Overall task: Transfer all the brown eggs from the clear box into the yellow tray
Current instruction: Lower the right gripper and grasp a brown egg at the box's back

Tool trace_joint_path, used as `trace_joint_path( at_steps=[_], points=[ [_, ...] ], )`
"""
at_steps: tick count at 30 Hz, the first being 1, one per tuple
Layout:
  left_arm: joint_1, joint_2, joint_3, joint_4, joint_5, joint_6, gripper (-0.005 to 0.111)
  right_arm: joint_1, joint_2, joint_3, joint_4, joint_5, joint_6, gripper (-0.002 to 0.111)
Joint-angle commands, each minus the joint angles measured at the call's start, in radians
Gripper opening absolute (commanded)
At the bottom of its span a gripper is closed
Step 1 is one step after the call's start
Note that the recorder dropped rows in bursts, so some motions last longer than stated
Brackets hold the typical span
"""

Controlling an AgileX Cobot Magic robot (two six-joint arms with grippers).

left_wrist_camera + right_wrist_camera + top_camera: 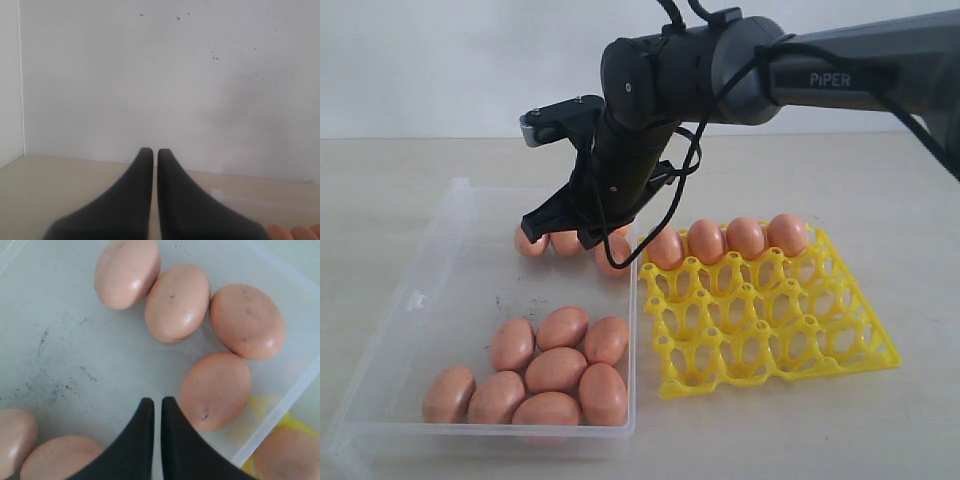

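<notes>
The clear box [395, 340] lies on the left of the table. Several brown eggs [556, 369] cluster near its front, and four more [566, 243] lie at its back. To its right the yellow tray [772, 338] carries several eggs [746, 237] in its far row. My right gripper [560, 230] hangs over the back of the box, shut and empty [157, 402]. In the right wrist view the nearest egg [215, 390] lies just beside the fingertips, apart from them, by the box wall [280, 410]. My left gripper [155, 152] is shut and empty, facing a wall.
The right arm [720, 65] stretches from the upper right across the tray's far side. Dark smudges [55, 375] mark the box floor. A box corner [220, 194] and a few eggs [295, 232] show at the edge of the left wrist view.
</notes>
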Motion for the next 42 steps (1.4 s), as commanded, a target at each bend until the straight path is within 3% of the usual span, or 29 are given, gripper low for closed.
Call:
trace_joint_path(
  at_steps=[1, 42],
  points=[
    [-0.001, -0.002, -0.001, 0.004, 0.003, 0.005, 0.004, -0.004, -0.002, -0.005, -0.01, 0.008, 0.001, 0.0],
    [-0.001, -0.002, -0.001, 0.004, 0.003, 0.005, 0.004, -0.004, -0.002, -0.005, 0.009, 0.079, 0.021, 0.0]
  ],
)
